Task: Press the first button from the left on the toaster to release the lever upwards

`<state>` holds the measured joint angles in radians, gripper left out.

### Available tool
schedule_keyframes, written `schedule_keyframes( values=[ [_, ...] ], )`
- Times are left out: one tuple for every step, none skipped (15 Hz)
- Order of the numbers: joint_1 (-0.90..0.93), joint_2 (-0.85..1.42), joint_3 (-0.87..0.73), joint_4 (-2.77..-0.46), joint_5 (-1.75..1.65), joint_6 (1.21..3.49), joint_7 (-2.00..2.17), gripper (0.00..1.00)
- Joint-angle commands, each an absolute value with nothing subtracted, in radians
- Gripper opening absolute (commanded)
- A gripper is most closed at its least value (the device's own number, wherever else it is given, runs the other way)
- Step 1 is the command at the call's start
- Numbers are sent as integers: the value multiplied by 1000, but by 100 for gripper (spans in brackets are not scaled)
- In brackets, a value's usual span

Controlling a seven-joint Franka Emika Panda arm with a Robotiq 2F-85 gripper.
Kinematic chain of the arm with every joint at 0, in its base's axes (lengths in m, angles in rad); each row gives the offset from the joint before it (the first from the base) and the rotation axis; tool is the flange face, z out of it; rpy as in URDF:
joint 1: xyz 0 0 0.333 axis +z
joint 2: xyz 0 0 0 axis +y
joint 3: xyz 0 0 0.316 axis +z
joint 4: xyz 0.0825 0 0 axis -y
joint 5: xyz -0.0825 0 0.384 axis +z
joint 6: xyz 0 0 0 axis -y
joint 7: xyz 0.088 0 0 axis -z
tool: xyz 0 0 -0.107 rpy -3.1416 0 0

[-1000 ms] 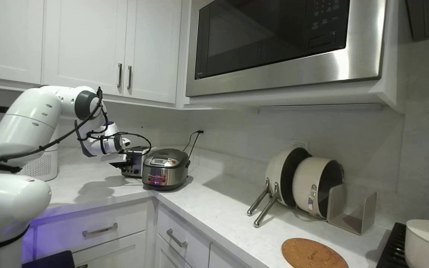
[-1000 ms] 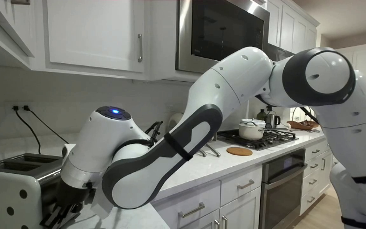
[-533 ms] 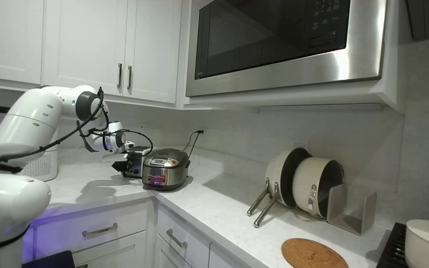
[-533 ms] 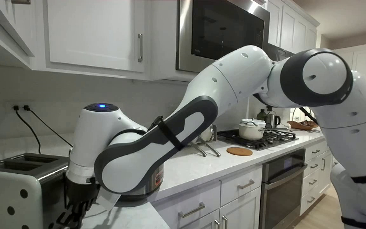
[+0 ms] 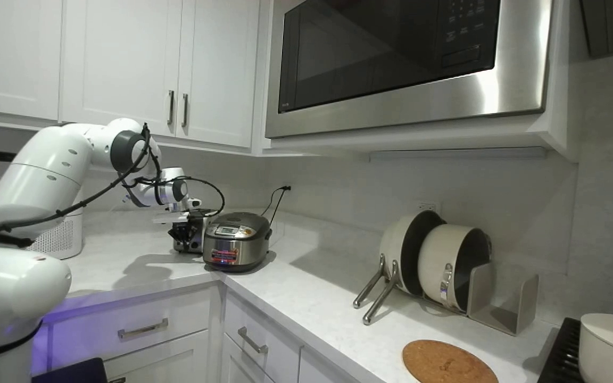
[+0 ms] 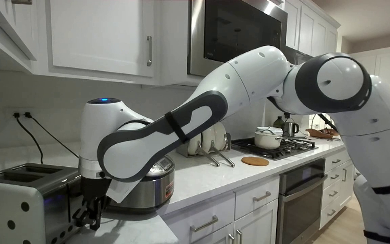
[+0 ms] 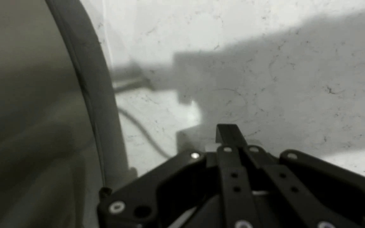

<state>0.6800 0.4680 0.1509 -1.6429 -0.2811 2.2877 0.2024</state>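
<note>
White cabinets (image 5: 120,61), a microwave (image 5: 397,61) and a cooktop (image 6: 283,151) mark this as a kitchen.

We see a boxy, shiny metal toaster (image 6: 32,196) with black dots across its pale end panel (image 6: 2,200), a black two-fingered gripper (image 7: 230,134) and a glossy white arm (image 6: 249,73) banded dark grey. The rounded steel cooker (image 5: 238,246) is silver-grey, its small label (image 5: 224,256) seemingly red, the white worktop (image 7: 157,34) flecked grey.

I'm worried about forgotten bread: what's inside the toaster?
In an exterior view, slots open on top of the toaster, with no bread standing above them. The toaster itself hides their depths, so anything lower down can't be seen.
</note>
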Motion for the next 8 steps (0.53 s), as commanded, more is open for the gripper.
schedule_keyframes(
  values=[
    [661,481,188,-1568,-227,2137,212,0],
    [657,480,197,-1557,-209,2098,208,0],
    [652,479,205,-1549,-191,2058,204,0],
    [647,475,214,-1548,-171,2022,201,0],
    [642,473,221,-1544,-151,1988,200,0],
    [633,466,231,-1550,-129,1958,197,0],
    [627,460,237,-1552,-110,1931,199,0],
    [620,451,243,-1559,-93,1908,202,0]
  ],
)
